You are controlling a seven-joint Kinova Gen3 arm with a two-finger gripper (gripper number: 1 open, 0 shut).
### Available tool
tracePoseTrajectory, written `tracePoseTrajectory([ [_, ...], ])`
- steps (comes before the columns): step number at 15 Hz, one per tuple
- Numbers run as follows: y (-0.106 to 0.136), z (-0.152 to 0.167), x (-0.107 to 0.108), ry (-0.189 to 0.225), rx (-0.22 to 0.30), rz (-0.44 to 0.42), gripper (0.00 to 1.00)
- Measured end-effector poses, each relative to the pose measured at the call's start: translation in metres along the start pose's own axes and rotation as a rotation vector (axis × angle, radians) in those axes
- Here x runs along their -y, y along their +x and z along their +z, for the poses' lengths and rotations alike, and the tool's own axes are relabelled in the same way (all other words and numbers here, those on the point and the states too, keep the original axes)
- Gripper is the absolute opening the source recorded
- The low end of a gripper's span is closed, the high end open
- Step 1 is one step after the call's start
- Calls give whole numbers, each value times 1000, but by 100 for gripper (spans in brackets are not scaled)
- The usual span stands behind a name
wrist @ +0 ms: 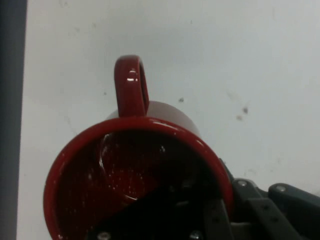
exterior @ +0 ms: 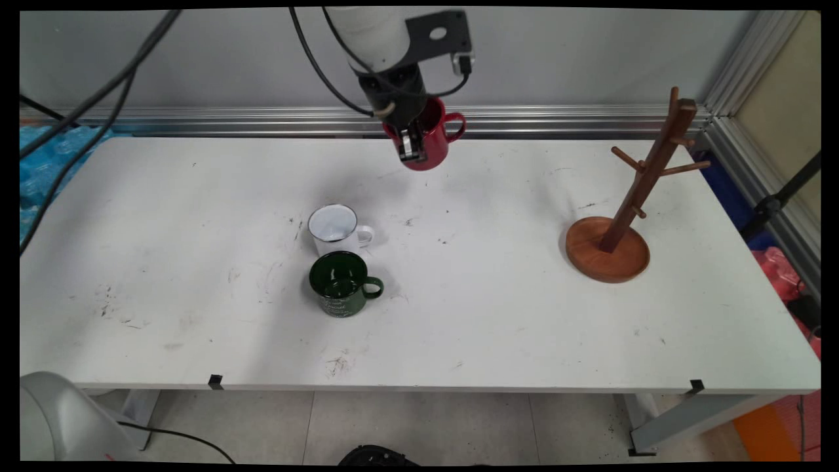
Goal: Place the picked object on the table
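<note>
My gripper (exterior: 410,145) is shut on the rim of a red mug (exterior: 429,143), one finger inside it and one outside, and holds it in the air above the table's far middle. The mug's handle (exterior: 457,126) points right. In the hand view the red mug (wrist: 135,175) fills the lower frame, mouth toward the camera, handle (wrist: 131,86) pointing up, with the gripper (wrist: 200,220) clamped on its wall. A white mug (exterior: 335,229) and a dark green mug (exterior: 342,283) stand close together on the white table (exterior: 196,262), well below and left of the gripper.
A wooden mug tree (exterior: 629,196) with a round base (exterior: 607,252) and several pegs stands at the right. An aluminium rail (exterior: 577,118) runs along the table's far edge. Black cables (exterior: 98,92) hang at the upper left.
</note>
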Motion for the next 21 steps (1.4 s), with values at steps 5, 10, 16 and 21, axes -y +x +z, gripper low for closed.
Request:
tracePoseTrajectory([
  [5, -7, 34, 9, -18, 49, 31, 0],
  [10, -16, 67, 15, -51, 104, 68, 0],
  [16, -27, 97, 16, -87, 154, 99, 0],
  [21, -34, 113, 16, -109, 176, 110, 0],
])
